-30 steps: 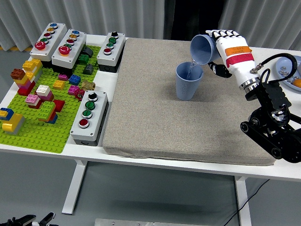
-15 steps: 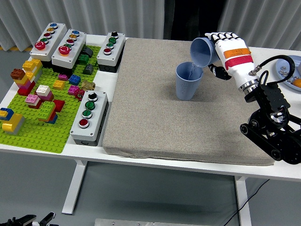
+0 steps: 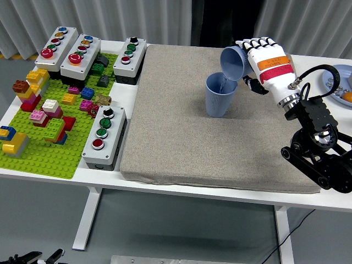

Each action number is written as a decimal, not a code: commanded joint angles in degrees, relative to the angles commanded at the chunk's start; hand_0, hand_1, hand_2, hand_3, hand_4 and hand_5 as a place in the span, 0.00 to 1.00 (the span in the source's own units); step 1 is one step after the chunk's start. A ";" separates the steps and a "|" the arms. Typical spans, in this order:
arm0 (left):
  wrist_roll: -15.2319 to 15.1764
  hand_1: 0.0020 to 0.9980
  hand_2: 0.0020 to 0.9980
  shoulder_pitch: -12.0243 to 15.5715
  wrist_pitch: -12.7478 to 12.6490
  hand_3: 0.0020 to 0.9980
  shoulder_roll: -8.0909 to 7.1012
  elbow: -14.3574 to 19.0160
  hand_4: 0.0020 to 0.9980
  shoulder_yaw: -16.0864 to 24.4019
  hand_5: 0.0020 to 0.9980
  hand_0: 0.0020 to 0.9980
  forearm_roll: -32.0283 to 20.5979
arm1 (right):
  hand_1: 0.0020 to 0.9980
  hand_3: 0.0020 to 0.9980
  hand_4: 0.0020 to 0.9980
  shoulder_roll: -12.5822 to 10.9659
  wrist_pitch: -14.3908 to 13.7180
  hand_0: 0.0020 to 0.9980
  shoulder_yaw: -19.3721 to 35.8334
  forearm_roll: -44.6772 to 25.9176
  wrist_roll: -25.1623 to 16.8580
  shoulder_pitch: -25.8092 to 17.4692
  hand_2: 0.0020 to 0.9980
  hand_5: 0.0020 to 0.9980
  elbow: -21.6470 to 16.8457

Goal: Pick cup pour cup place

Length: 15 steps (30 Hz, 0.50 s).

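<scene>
The right hand (image 3: 263, 58), white with an orange and a red band across its back, is clamped around a light blue plastic cup (image 3: 233, 62) and holds it tipped steeply to the left, its open mouth facing down and left. The lip of this tilted cup sits just above the far right rim of a second blue ribbed plastic cup (image 3: 221, 95), which stands upright on a grey fabric mat (image 3: 181, 137) near its middle. A thin clear stream shows between the two cups, falling into the upright one. The black right arm (image 3: 318, 144) comes in from the right edge and bends up to the hand over the mat's right side.

The mat covers the middle of the white table (image 3: 165, 190). To its left lies a green studded building-brick baseplate (image 3: 49, 151) carrying many small coloured bricks in yellow, red, pink, blue and brown. Two grey button boxes (image 3: 69, 52) with coloured round buttons stand at the far left corner, a third button box (image 3: 130, 59) stands just beside the mat's far left corner, and a fourth button box (image 3: 103, 136) sits against the mat's left edge nearer the front. At the far right edge a pale blue plate (image 3: 334, 72) is partly in view with something orange on it.
</scene>
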State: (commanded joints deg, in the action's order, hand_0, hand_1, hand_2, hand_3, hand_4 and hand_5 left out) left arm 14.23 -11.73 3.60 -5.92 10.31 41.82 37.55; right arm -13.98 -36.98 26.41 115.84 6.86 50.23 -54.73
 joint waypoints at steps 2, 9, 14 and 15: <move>0.02 0.78 0.83 0.09 0.01 0.72 -0.02 0.00 0.51 0.08 1.00 0.77 0.09 | 0.68 0.62 0.64 -0.07 0.00 0.85 -0.33 0.69 0.38 0.06 0.56 0.00 -0.13; 0.01 0.78 0.83 0.27 0.02 0.72 -0.04 0.00 0.51 0.04 1.00 0.77 0.11 | 0.69 0.62 0.63 -0.10 0.00 0.85 -1.00 3.17 2.06 0.22 0.56 0.00 -0.22; 0.02 0.78 0.83 0.26 0.03 0.72 -0.04 0.00 0.51 0.02 1.00 0.77 0.14 | 0.69 0.61 0.63 -0.26 0.00 0.86 -1.45 4.52 3.34 0.56 0.56 0.00 -0.22; 0.02 0.78 0.83 0.24 0.04 0.72 -0.04 0.00 0.51 -0.05 1.00 0.77 0.10 | 0.69 0.61 0.63 -0.31 0.00 0.86 -1.56 4.77 3.69 0.62 0.56 0.00 -0.22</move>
State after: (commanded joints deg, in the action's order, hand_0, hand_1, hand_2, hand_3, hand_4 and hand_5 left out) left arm 14.25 -11.49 3.64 -5.96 10.31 41.77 37.65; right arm -14.28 -36.98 24.86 120.61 10.55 50.85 -54.95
